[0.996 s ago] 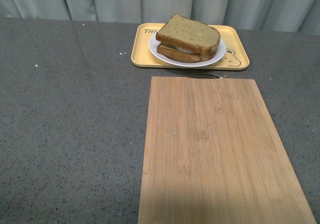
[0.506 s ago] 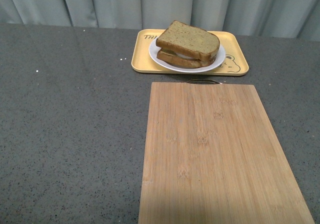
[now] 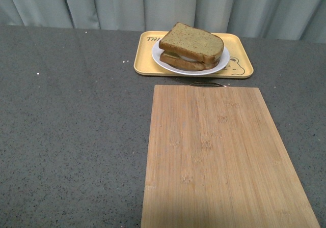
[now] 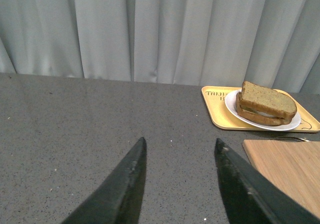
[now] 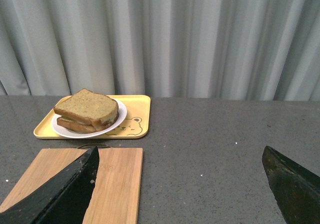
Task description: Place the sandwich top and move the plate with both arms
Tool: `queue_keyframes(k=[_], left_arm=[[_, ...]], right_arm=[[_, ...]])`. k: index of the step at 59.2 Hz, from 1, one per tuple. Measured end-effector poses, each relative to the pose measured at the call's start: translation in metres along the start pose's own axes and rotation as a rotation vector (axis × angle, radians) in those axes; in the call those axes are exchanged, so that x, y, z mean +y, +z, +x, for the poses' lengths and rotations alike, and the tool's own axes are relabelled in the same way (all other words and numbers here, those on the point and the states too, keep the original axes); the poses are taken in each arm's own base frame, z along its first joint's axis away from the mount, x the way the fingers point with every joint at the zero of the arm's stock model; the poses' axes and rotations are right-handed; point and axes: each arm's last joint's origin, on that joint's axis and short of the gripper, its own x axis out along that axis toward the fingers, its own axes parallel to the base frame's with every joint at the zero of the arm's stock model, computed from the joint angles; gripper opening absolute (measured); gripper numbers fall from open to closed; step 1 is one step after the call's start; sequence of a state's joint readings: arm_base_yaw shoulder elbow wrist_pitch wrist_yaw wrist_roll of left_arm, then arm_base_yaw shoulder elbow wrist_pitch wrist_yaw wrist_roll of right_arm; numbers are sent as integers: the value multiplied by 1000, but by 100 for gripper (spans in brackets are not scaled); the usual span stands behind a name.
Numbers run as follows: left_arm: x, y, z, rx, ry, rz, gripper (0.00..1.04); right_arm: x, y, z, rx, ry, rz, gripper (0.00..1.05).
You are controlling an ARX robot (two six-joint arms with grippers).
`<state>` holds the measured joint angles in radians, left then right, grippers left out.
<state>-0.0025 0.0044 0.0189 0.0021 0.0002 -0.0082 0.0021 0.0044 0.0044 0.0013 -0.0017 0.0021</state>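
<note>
Though plated, sandwich top (image 4: pixel 266 98) far beyond open left gripper (image 4: pixel 180 149).

Both grippers (image 4: pixel 179 146) (image 5: pixel 181 156) agape, empty.

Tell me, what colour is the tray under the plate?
Yellow tray, with a bear drawing; clearest in the right wrist view.

The sandwich top (image 3: pixel 192 38) hides most of the plate (image 3: pixel 168 60)
</note>
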Motion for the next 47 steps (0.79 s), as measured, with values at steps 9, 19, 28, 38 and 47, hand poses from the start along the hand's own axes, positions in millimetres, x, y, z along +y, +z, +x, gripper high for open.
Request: queue_keyframes(k=[9,19,28,38,47], left_arm=[[0,0,0,0,0,0,74],[0,0,0,0,0,1,99],[0,0,0,0,0,1,98],[0,0,0,0,0,1,98],[0,0,0,0,0,1,98]], right_arm=[[0,0,0,0,0,0,95],[0,0,0,0,0,0,95],[0,0,0,0,0,0,95],[0,0,0,0,0,0,95],[0,0,0,0,0,0,95]])
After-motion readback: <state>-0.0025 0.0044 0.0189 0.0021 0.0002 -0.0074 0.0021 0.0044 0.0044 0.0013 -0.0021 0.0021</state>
